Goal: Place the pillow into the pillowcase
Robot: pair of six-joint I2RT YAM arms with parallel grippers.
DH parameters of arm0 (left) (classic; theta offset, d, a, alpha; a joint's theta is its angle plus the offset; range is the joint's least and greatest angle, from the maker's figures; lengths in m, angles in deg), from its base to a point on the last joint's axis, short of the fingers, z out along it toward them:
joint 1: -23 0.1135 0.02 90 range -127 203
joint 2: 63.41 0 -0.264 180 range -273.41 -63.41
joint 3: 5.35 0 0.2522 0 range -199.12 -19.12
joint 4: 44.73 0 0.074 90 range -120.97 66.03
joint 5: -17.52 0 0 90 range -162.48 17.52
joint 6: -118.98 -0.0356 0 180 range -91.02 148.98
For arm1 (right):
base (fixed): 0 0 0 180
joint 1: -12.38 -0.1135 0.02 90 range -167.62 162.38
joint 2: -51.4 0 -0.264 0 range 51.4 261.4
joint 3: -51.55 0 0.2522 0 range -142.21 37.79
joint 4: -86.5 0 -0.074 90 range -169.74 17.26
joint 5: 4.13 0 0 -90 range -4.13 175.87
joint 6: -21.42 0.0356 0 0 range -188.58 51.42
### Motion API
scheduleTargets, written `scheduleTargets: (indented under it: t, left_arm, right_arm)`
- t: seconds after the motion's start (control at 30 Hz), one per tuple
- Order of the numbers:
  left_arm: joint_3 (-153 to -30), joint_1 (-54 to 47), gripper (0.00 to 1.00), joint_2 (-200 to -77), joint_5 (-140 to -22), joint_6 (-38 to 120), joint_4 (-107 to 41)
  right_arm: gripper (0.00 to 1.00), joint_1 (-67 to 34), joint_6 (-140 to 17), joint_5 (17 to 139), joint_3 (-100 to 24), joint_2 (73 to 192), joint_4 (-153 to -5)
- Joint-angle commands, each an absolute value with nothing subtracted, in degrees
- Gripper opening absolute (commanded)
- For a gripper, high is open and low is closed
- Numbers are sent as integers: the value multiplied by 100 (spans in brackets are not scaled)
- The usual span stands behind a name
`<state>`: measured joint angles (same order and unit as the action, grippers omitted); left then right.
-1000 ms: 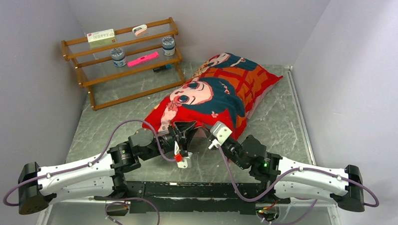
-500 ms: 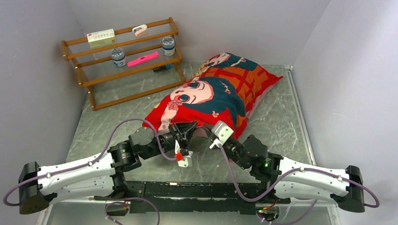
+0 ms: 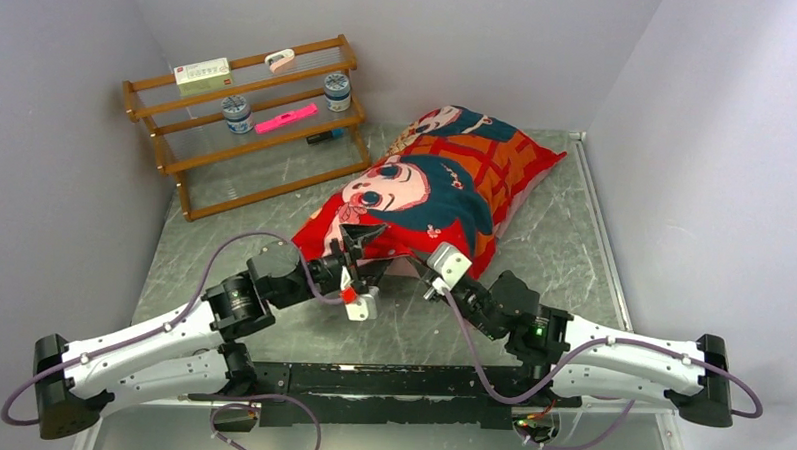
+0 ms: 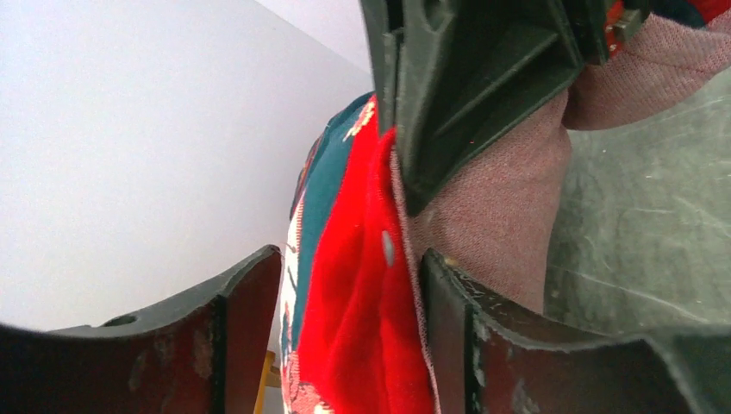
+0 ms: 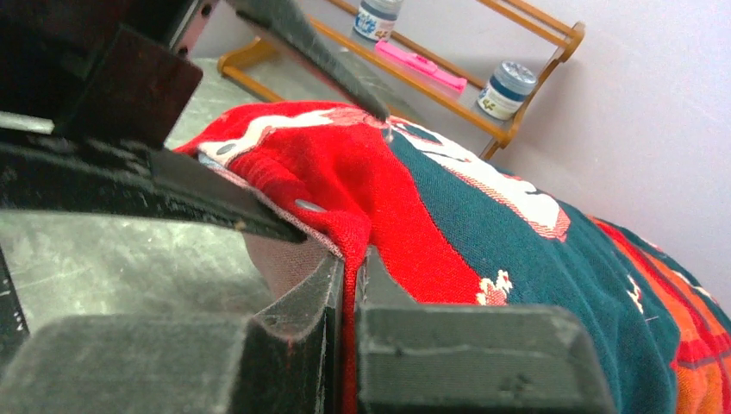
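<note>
The red pillowcase [image 3: 436,181] with teal-haired girl faces lies plump and diagonal on the table, its open end towards me. The pillow itself is hidden; no white fabric shows. My right gripper [image 3: 416,263] is shut on the case's red hem, seen pinched between its jaws in the right wrist view [image 5: 349,259]. My left gripper [image 3: 360,246] is open at the same end. In the left wrist view [image 4: 349,259] the red hem [image 4: 358,302] and its paler pink reverse hang between the spread fingers. The right gripper's dark finger [image 4: 465,86] is just above.
A wooden rack [image 3: 182,162] stands at the back left with two jars [image 3: 237,113], a pink item [image 3: 286,118] and a box [image 3: 202,73]. Grey walls close in on both sides and behind. The marble tabletop [image 3: 564,251] shows around the case.
My left arm has barely moved and its gripper is still at the case's open end. My right gripper has barely moved, still holding the hem.
</note>
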<state>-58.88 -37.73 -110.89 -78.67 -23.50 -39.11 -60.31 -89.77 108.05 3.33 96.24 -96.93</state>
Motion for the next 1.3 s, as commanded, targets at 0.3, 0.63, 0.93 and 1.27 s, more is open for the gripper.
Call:
scheduleTargets:
  t: [0.3, 0.63, 0.93, 1.27]
  left_arm:
    - [-6264, -3747, 64, -10100, -7193, 1371, -2061]
    - [-7063, -3676, 68, -11364, -5492, 5621, -238]
    - [-6801, -3414, 73, -11313, -6133, 5840, -254]
    - [-6677, -3312, 5, -11401, -6729, 5662, -1052]
  right_arm:
    - [0, -6027, -7520, 12406, -436, 8843, -7214]
    - [0, -6022, -7280, 13738, -1149, 8624, -5698]
    - [0, -6023, -7027, 13580, -1384, 8796, -5560]
    - [0, -6021, -6507, 13072, -1062, 8568, -5384]
